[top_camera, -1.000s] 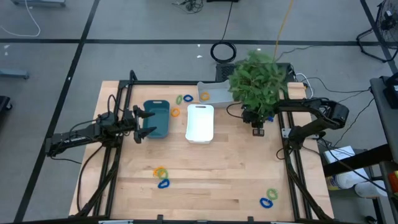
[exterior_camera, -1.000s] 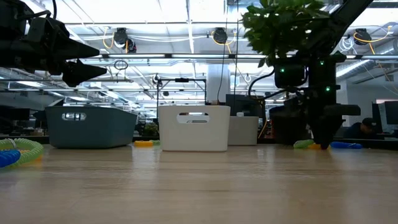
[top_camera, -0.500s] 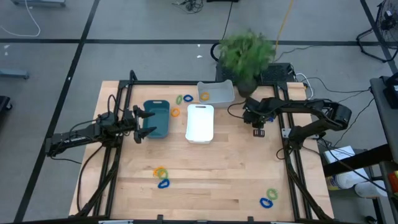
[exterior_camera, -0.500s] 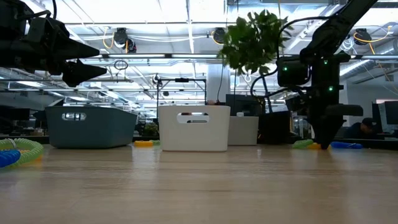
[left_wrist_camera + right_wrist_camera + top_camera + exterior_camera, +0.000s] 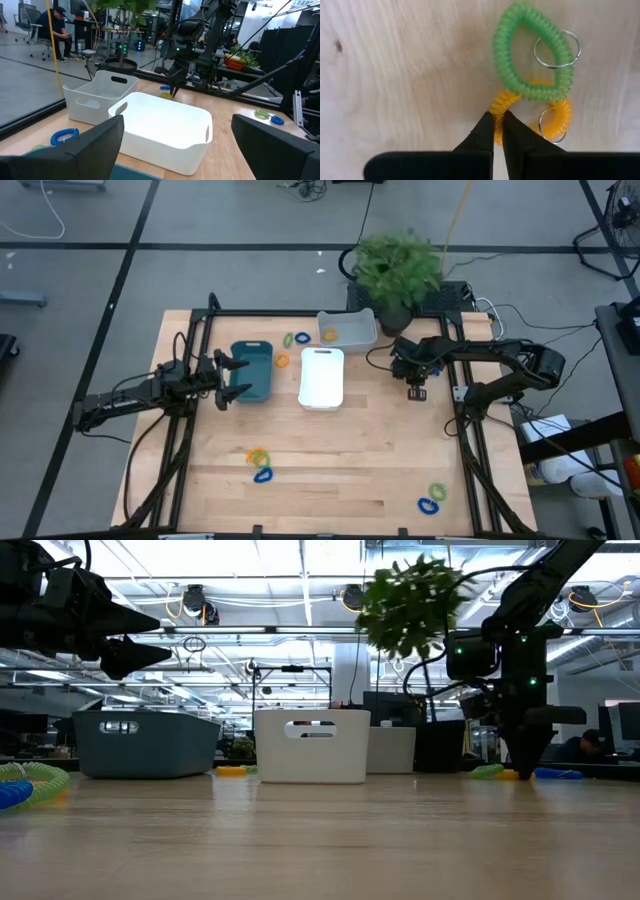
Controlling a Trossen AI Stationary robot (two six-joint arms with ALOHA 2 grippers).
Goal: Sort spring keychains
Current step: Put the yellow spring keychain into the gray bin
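High view: the left end effector [image 5: 232, 378] hovers released beside the teal tray [image 5: 252, 371]; the right end effector [image 5: 414, 391] points down at the surface [image 5: 340, 460], right of the white tray [image 5: 322, 377].

Low view: its tip meets the surface.

Right wrist view: fingers [image 5: 487, 131] clenched on the orange keychain [image 5: 553, 118], which lies under a green keychain [image 5: 532, 52].

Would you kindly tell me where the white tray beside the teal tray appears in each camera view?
High view: white tray, mid-table, right of the teal tray.
Low view: centre of the picture, standing on the table.
Left wrist view: centre foreground.
Right wrist view: not in it.
Shared landmark: the greyer tray behind it, in those same three views.
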